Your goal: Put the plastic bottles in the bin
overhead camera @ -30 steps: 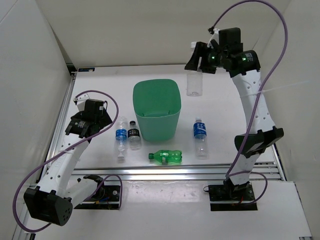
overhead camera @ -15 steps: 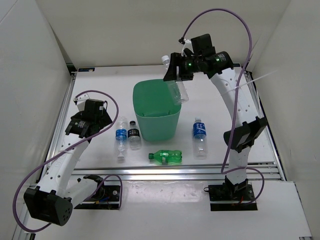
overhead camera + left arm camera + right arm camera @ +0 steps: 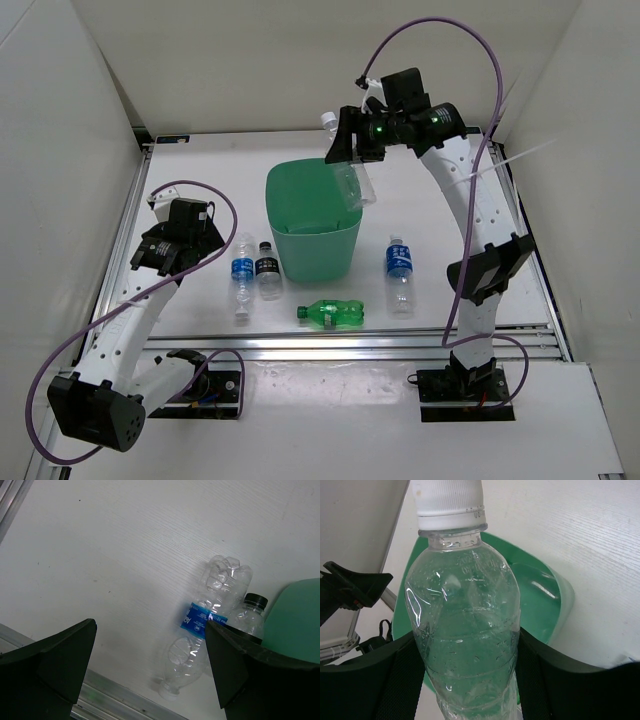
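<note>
**Q:** What is the condition of the right gripper (image 3: 467,682)?

**A:** It is closed on the clear unlabelled bottle (image 3: 465,625), with one finger (image 3: 402,677) against each side of the body. The white cap sits clear of the fingers. The bottle is held tilted in the air, and its base end is over the far right part of the green bin's (image 3: 315,255) rim.

**Q:** And the left gripper (image 3: 150,645)?

**A:** Its jaws are spread fully and hold nothing. It hangs above the white table (image 3: 200,180), left of the bin.

**Q:** Where are the other bottles?

**A:** All four lie on the table outside the bin.
- A blue-labelled bottle (image 3: 242,275) and the black-labelled bottle (image 3: 268,270) lie just beside each other at the bin's left.
- The green bottle (image 3: 332,314) lies on its side in front of the bin.
- A second blue-labelled bottle (image 3: 401,272) lies to the bin's right.
</note>
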You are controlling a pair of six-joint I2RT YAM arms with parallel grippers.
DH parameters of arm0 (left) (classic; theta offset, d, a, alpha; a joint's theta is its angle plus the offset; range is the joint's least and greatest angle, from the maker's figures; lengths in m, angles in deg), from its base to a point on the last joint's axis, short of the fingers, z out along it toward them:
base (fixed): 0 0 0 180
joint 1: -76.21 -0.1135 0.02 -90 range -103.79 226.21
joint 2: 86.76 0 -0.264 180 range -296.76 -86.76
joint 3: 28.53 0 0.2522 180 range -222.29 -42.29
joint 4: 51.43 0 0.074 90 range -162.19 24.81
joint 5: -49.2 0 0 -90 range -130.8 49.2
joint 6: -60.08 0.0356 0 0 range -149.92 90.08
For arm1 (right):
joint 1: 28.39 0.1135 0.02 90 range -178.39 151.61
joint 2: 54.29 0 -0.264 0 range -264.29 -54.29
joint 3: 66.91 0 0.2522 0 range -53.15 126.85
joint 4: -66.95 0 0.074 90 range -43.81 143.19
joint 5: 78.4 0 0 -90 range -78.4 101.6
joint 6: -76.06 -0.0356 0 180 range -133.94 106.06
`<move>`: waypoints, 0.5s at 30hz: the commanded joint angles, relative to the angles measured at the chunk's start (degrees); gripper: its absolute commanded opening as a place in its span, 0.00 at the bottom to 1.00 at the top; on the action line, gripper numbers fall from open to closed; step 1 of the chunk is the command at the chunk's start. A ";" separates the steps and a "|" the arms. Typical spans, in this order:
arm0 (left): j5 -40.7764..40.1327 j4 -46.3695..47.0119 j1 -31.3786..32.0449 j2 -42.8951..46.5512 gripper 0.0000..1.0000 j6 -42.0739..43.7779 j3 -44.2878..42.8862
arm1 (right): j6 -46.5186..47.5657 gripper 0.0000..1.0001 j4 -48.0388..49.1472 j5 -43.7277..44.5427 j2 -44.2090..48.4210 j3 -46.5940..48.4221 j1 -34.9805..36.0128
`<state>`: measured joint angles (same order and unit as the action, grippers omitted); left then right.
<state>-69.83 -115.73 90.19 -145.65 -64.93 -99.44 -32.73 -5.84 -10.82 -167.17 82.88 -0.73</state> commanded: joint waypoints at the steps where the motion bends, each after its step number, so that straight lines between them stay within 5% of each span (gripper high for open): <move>1: 0.56 0.80 -0.27 0.18 1.00 -0.42 -0.07 | 1.38 0.24 0.75 -1.84 0.82 0.64 0.73; 15: 0.56 0.80 -0.27 0.18 1.00 -0.42 -0.59 | 1.91 0.25 0.75 -4.12 0.82 0.64 1.87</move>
<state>-69.81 -115.73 90.19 -145.65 -64.93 -99.44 -32.14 -5.86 -12.76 -167.17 82.88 0.43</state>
